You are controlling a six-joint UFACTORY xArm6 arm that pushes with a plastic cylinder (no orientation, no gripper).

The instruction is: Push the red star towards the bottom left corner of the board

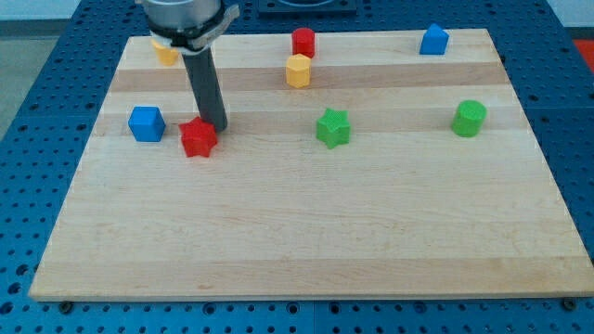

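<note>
The red star point(198, 138) lies on the wooden board point(306, 232) at the view's left, a little above mid-height. My tip point(216, 125) is the lower end of the dark rod and stands just to the upper right of the red star, touching or almost touching it. A blue cube point(146, 123) sits just to the left of the red star.
A green star point(332, 127) lies near the centre. A green cylinder point(469, 118) is at the right. A yellow hexagonal block point(298, 70) and a red cylinder point(303, 42) are at top centre. A blue block point(433, 40) is at top right. A yellow block point(165, 52) shows partly behind the arm.
</note>
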